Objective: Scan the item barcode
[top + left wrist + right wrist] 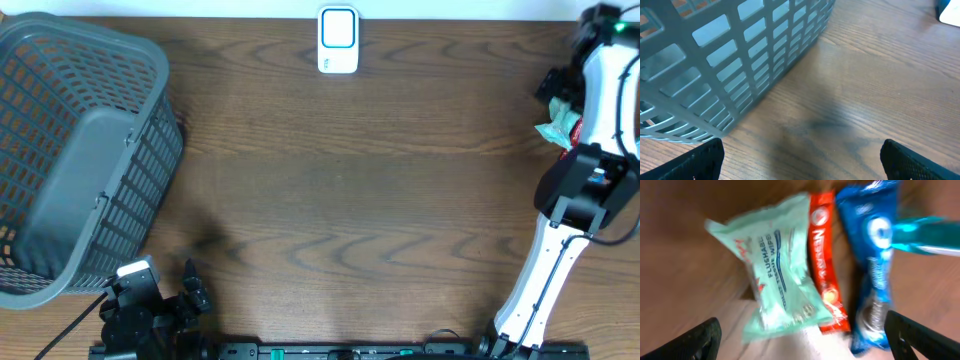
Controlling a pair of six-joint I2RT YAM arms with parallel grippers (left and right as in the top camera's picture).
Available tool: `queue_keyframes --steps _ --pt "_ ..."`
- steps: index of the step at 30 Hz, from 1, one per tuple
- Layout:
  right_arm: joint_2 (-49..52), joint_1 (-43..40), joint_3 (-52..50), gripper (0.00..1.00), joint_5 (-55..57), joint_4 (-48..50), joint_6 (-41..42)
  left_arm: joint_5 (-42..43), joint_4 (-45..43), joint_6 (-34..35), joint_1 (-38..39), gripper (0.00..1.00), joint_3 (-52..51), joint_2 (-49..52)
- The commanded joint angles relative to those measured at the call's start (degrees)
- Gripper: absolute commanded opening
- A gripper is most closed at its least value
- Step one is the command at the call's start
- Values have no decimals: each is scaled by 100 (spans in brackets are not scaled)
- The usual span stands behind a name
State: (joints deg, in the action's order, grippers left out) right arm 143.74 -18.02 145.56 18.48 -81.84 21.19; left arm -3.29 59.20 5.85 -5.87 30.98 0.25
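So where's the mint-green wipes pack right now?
Right wrist view: the wipes pack lies directly left of a red sachet, with a blue packet beyond that. Overhead, it peeks out at the table's far right, beside the right arm.

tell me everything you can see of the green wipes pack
The wipes pack is a soft, pale mint-green plastic pouch with crimped ends and blue lettering that reads flushable wipes, plus a small red mark. The view is blurred, so finer print is unreadable. It lies askew on a brown surface, its right edge against a red packet. Nothing grips it: the right claw hangs open above it.
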Motion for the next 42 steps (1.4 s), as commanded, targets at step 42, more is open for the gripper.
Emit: queue_keyframes --steps 42 --pt "-8279 1609 501 99 -782 -1508 -800 -13 4 28 22 100 -13 -2"
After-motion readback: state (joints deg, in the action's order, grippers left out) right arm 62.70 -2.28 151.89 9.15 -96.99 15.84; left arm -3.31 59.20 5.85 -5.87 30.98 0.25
